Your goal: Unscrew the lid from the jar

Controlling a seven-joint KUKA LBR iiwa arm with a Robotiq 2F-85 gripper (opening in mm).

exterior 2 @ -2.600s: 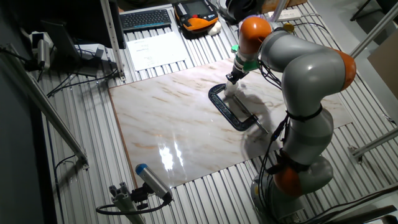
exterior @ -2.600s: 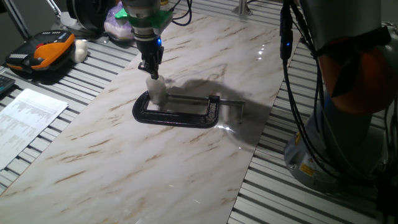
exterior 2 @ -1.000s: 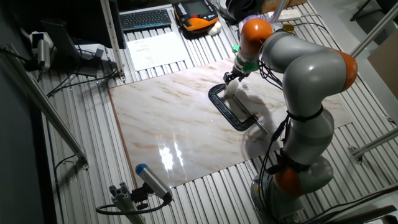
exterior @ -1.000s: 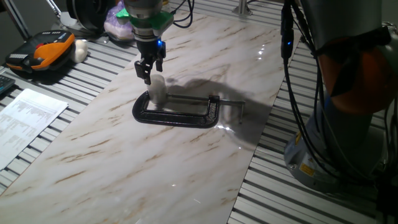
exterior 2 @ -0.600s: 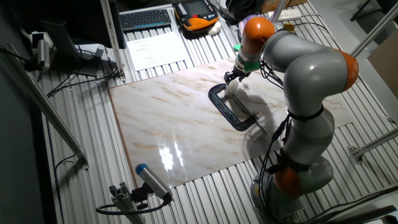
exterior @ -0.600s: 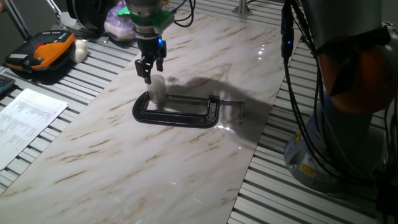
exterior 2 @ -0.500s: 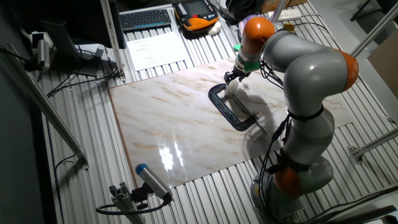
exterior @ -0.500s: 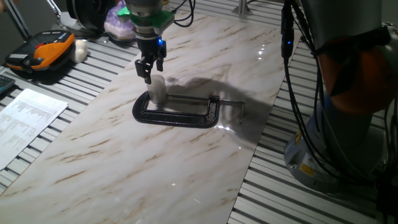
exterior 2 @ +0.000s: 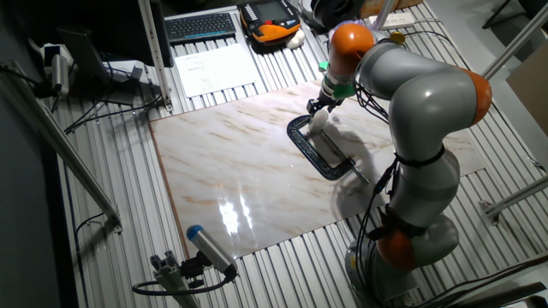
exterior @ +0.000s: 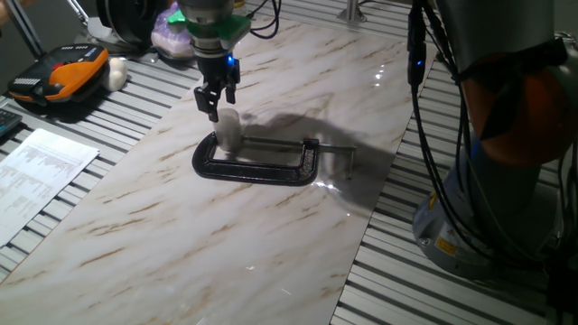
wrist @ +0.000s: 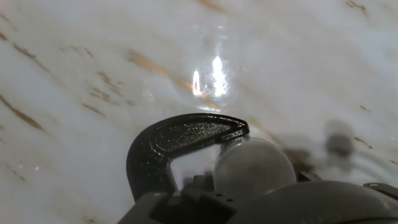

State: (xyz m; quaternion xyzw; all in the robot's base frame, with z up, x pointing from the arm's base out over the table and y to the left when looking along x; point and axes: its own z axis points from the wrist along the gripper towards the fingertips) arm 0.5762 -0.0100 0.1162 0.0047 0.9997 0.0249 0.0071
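The small clear jar [exterior: 228, 135] stands upright, held in the black C-clamp [exterior: 257, 168] on the marble board. Its whitish lid [exterior: 228, 116] sits on top of it. My gripper [exterior: 220, 105] hangs just above the lid, slightly to its left, open, with nothing between its fingers. In the other fixed view the gripper [exterior 2: 318, 106] is right over the jar [exterior 2: 316, 122] at the clamp's far end. The hand view looks down on the round lid [wrist: 254, 168] and the clamp's curved jaw [wrist: 168, 144]; the fingertips themselves do not show there.
The clamp's screw handle [exterior: 339, 152] sticks out to the right. An orange and black device [exterior: 59, 77] and a printed sheet [exterior: 36, 171] lie left of the marble board [exterior: 226, 244]. The arm's base and cables [exterior: 492, 181] stand at the right.
2.6 s ago the gripper was lower, shut around the lid. It has since opened and risen a little. Over the last second nothing has visibly moved.
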